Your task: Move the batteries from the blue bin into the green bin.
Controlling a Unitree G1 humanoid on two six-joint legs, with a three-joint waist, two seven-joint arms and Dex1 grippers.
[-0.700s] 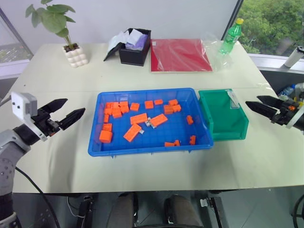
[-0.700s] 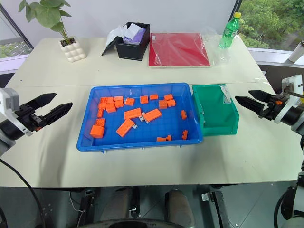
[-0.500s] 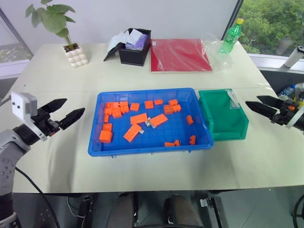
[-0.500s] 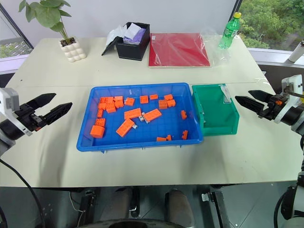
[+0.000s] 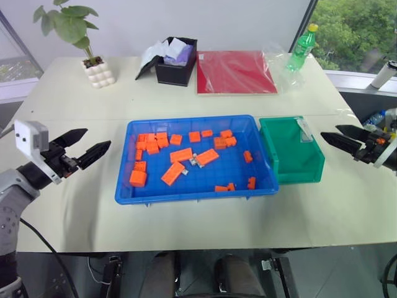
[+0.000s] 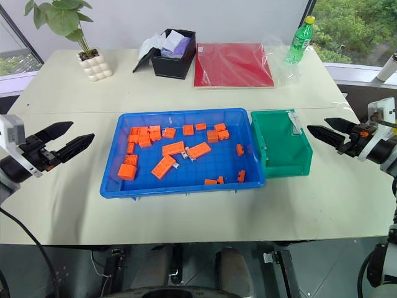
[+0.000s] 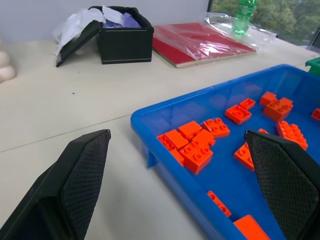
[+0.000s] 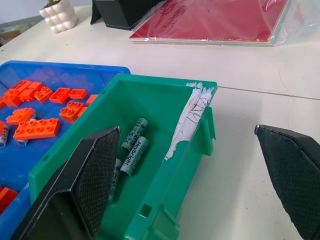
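The blue bin (image 5: 205, 177) lies mid-table, strewn with orange blocks (image 5: 180, 154). A couple of small silver batteries (image 5: 193, 161) lie among the blocks near its middle. The green bin (image 5: 291, 155) stands against the blue bin's right end; in the right wrist view several batteries (image 8: 132, 149) lie on its floor. My left gripper (image 5: 98, 139) hovers open to the left of the blue bin, holding nothing. My right gripper (image 5: 330, 131) hovers open just right of the green bin, also with nothing in it.
At the back of the table stand a potted plant (image 5: 93, 62), a black box (image 5: 175, 62) stuffed with bags, a red folder in plastic wrap (image 5: 236, 71) and a green bottle (image 5: 301, 46). A white paper label (image 8: 187, 122) hangs on the green bin's wall.
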